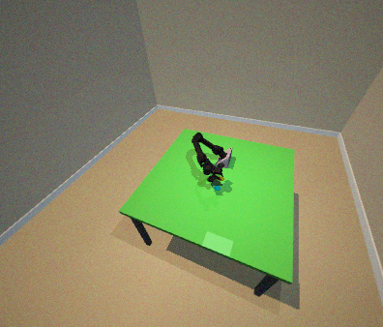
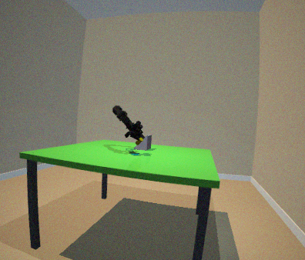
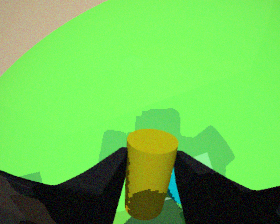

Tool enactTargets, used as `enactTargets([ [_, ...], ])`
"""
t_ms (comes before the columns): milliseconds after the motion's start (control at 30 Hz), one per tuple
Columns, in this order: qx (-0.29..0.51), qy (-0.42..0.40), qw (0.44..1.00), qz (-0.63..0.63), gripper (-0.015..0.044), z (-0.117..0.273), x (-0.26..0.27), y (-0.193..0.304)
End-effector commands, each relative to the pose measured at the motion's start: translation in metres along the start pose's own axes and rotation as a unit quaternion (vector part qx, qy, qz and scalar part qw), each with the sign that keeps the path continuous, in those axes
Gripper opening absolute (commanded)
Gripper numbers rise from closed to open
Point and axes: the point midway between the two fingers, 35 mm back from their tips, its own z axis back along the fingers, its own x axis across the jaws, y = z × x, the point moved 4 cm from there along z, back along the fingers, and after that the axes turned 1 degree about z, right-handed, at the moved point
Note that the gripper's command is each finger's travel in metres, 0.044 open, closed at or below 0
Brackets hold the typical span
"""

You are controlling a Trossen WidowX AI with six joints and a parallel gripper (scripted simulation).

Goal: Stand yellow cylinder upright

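We see yellow tall cylinder (image 3: 149, 172) pinched between black gripper (image 3: 151, 192) jaws, held over green table (image 3: 191, 50). Cyan circle (image 3: 173, 191) mostly hidden behind it. Risk, we judge: off-centre or tilted placement, cylinder topples on release.

The yellow tall cylinder (image 3: 149, 172) is sitting clamped between the two dark fingers of the pincer (image 3: 151, 189), its flat end facing outward over the table (image 3: 71, 96), near the middle toward the far edge. The cyan circle (image 3: 173, 189) is showing as a sliver just beside the cylinder's right flank, mostly hidden.
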Motion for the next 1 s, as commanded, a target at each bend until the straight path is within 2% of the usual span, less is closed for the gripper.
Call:
enactTargets([
  [0, -0.017, -0.005, 1.000, 0.002, 0.0105, -0.0012, 0.0001, 0.0030],
  [967, -0.125, -0.003, 0.992, 0.021, 0.0105, 0.0014, -0.0024, 0.0121],
])
